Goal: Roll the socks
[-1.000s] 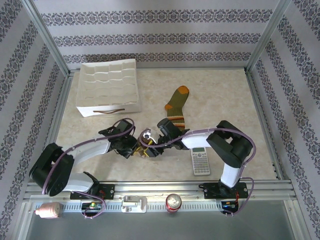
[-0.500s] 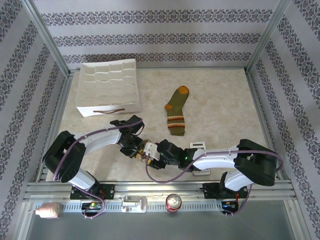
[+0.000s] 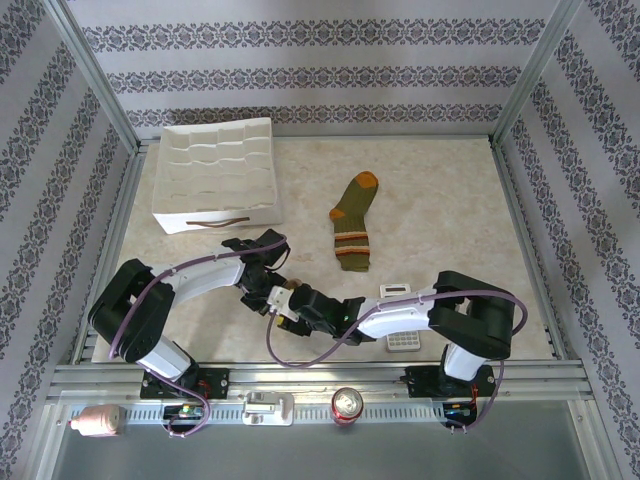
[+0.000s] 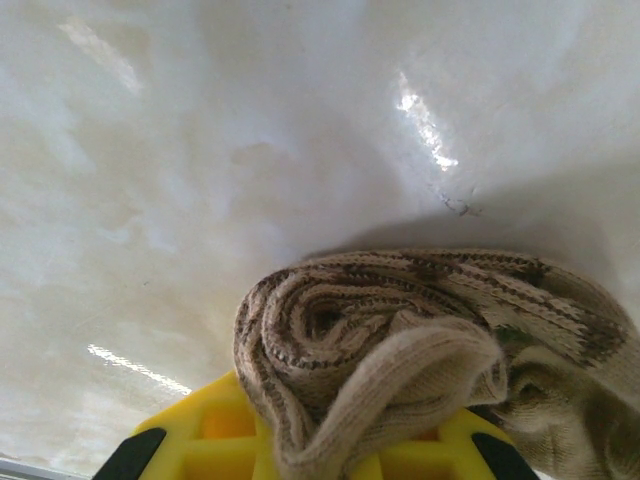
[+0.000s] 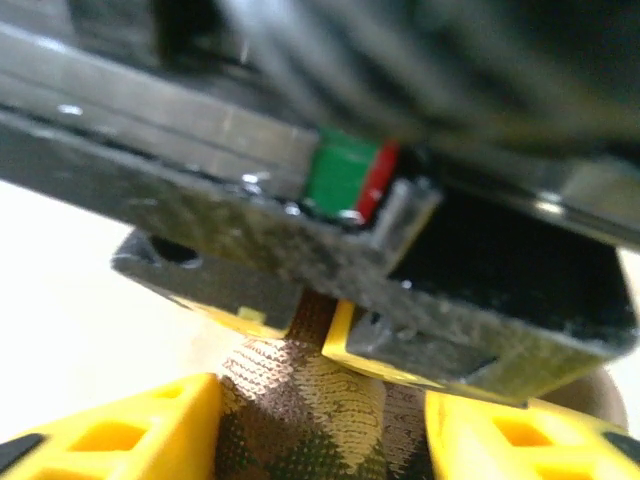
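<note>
- Left wrist view: the argyle sock (image 4: 400, 330) is wound into a loose roll. Its spiral end faces the camera and its free end flops down over the front.
- The left fingers (image 4: 205, 445) are nearly shut on that roll, with yellow pads showing on either side of the fabric. The roll sits just above the pale, glossy surface (image 4: 250, 120).
- Right wrist view: the right fingers (image 5: 130, 430) stand partly apart with the same brown-and-tan fabric filling the gap, but they are still closing and do not clamp it yet. The dark body of the other arm's wrist looms just above, blurred.
- Top external view: both arms reach in low, and their tips meet at the near middle of the surface, slightly left of centre. The roll is between them.
- The green sock (image 3: 353, 225) lies flat and unrolled, farther back and to the right. Its orange toe points away, its striped cuff is nearer, and it is clear of both arms.
- A white divided tray (image 3: 215, 175) sits at the far left.
- A calculator (image 3: 402, 342) lies near right, partly under the right arm.
- A drink can (image 3: 347, 403) stands on the near rail.
</note>
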